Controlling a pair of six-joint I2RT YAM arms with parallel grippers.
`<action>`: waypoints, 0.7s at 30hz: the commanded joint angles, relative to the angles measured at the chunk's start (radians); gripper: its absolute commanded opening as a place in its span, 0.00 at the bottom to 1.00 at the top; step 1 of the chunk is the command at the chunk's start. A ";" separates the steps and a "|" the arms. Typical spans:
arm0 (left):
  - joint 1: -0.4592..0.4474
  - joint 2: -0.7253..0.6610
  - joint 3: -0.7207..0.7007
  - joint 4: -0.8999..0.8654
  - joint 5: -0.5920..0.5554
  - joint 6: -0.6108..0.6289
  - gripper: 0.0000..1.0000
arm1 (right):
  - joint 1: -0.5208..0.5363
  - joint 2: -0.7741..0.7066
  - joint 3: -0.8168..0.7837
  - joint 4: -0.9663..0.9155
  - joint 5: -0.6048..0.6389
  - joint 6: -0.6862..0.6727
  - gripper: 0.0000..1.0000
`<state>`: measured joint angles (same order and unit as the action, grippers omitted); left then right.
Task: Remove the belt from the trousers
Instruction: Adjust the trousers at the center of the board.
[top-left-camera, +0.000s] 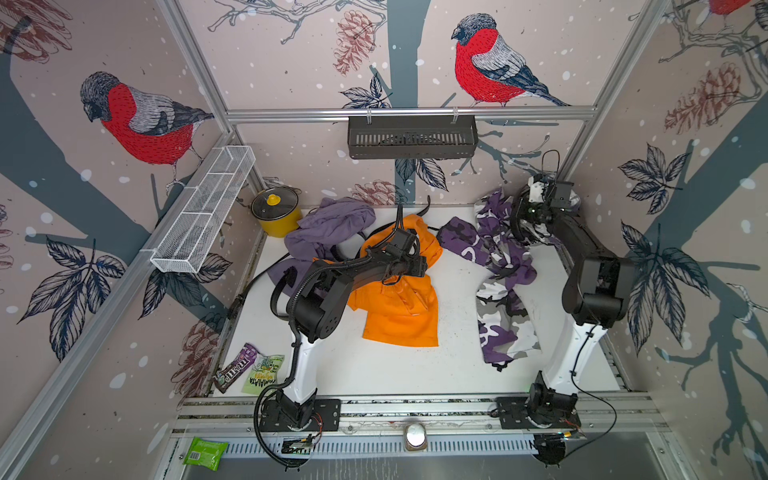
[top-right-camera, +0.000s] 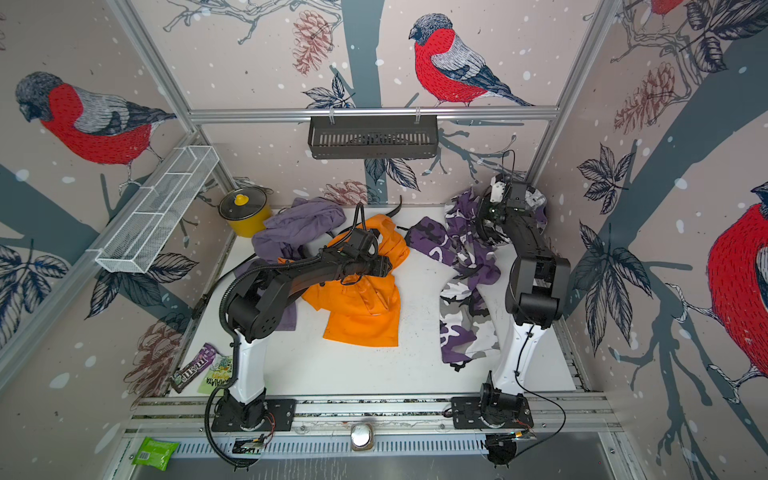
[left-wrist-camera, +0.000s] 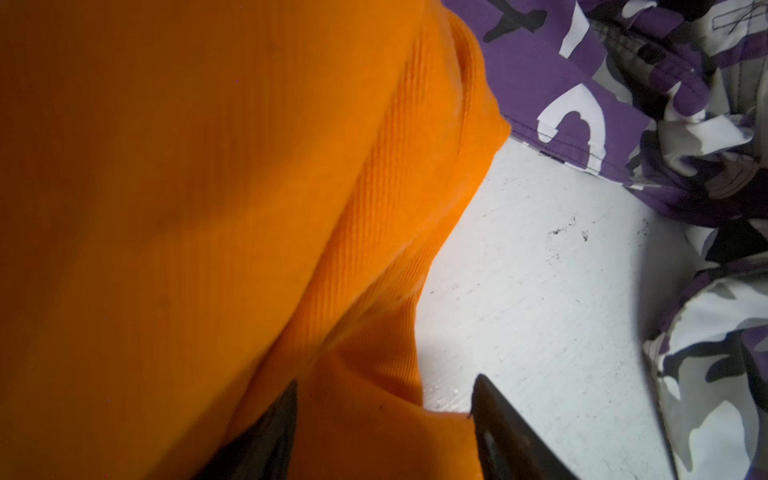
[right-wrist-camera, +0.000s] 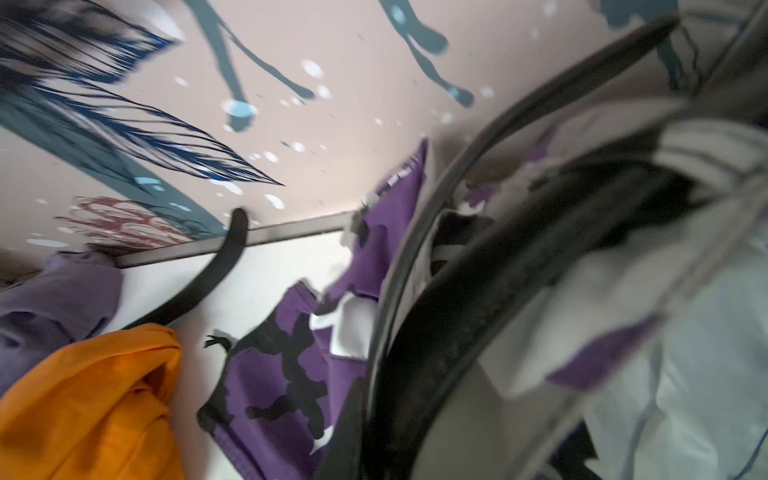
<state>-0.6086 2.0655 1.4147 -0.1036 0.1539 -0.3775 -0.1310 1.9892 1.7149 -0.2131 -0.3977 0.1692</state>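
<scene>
Three garments lie spread on the white worktop (top-left-camera: 374, 365): a lilac garment (top-left-camera: 332, 224) at the back left, an orange garment (top-left-camera: 401, 311) in the middle, and the camouflage trousers (top-left-camera: 505, 291) on the right, in purple, grey and white. One trouser leg trails toward the front edge, the other points left toward the orange garment. Their upper part is bunched and raised in the back right corner, around the wrist of the right arm (top-left-camera: 594, 282).

Seen from the right wrist camera, a wide black band, the belt (right-wrist-camera: 449, 324), arcs close to the lens with camouflage cloth on both sides of it (the view is blurred, so whether it sits in the loops cannot be told). The right fingers are lost among that cloth in both top views and do not show at the wrist. I cannot tell whether they are open or closed, or on what.

A black strap (right-wrist-camera: 199, 282) runs out from under the orange garment and curls up against the back wall; whether it belongs to the belt is unclear.

The left arm (top-left-camera: 332, 282) reaches across the orange garment. The left fingers (left-wrist-camera: 266, 440) stand apart, open, with a fold of orange cloth lying between them.

A yellow pot (top-left-camera: 276, 212) stands in the back left corner, and two snack packets (top-left-camera: 266, 370) lie at the front left.
</scene>
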 joint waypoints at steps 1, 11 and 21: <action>0.011 -0.030 -0.016 0.032 -0.036 -0.020 0.67 | 0.044 -0.101 0.028 -0.007 -0.088 -0.075 0.00; 0.093 -0.154 -0.111 0.102 -0.020 -0.056 0.68 | 0.301 -0.469 -0.154 -0.021 -0.139 -0.096 0.00; 0.164 -0.395 -0.257 0.112 -0.104 -0.104 0.73 | 0.580 -0.372 -0.289 0.011 -0.210 0.107 0.04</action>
<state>-0.4541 1.7199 1.1851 -0.0345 0.0978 -0.4526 0.4084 1.5646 1.4174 -0.2718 -0.5117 0.1989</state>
